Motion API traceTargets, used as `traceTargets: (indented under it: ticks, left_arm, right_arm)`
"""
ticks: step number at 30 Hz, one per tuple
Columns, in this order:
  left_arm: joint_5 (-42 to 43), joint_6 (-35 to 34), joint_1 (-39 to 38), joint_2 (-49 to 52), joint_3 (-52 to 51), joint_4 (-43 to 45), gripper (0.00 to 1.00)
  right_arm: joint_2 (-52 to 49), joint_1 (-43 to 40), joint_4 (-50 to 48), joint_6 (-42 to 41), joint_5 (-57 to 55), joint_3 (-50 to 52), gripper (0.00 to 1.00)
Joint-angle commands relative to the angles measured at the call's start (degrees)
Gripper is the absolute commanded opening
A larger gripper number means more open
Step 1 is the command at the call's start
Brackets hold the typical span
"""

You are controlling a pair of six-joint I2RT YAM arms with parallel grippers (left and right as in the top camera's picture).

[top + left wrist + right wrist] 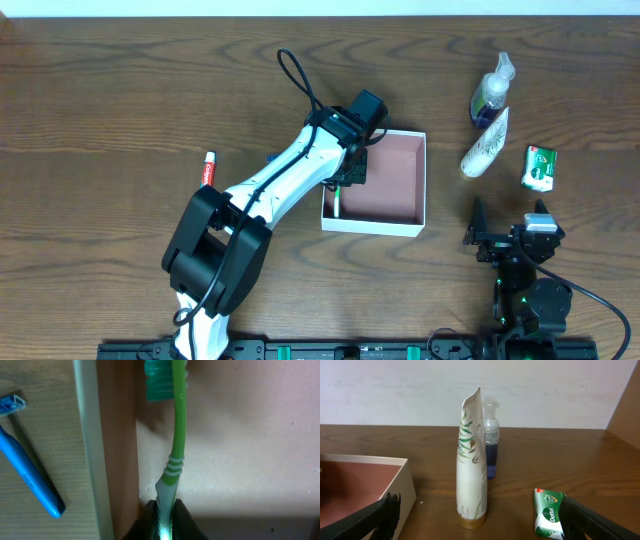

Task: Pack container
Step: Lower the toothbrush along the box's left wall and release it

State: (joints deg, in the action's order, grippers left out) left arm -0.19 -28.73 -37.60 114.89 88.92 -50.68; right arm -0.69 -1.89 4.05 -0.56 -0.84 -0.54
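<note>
Dark wood-grain table carries the container just right of its centre: a shallow square box with thin white walls and a matte pinkish-brown floor. The left gripper is inside it, fingers closed on the pale handle end of the toothbrush. The toothbrush's long axis runs parallel to the container's left wall, just beside it, with the bristle head pointing away from the fingers. Its smooth green shaft lies low over the floor (contact cannot be confirmed). Judgement: the next move is a release. The right gripper stands wide open and empty near the table's right edge, facing the leaf-printed lotion tube, pump bottle and green soap box. A blue razor lies outside the left wall.
</note>
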Motion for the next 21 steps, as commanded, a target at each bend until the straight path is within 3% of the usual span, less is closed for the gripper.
traceTargets:
  ticks: [1,4,17,21]
  left_arm:
    - [-0.52,-0.92,-0.13,0.85,-0.74,-0.2,0.17]
    - [-0.52,-0.92,-0.13,0.85,-0.74,-0.44,0.21]
    - [-0.5,-0.92,-0.13,0.85,-0.74,-0.68,0.23]
    - [-0.52,-0.92,-0.13,0.85,-0.74,-1.05,0.3]
  right_arm:
    - [0.37,0.57,0.17,0.85,0.26,0.22,0.99]
    - [0.37,0.57,0.17,0.85,0.24,0.22,0.99]
    - [0.37,0.57,0.17,0.85,0.26,0.22,0.99]
    - [0.37,0.57,0.17,0.85,0.24,0.22,0.99]
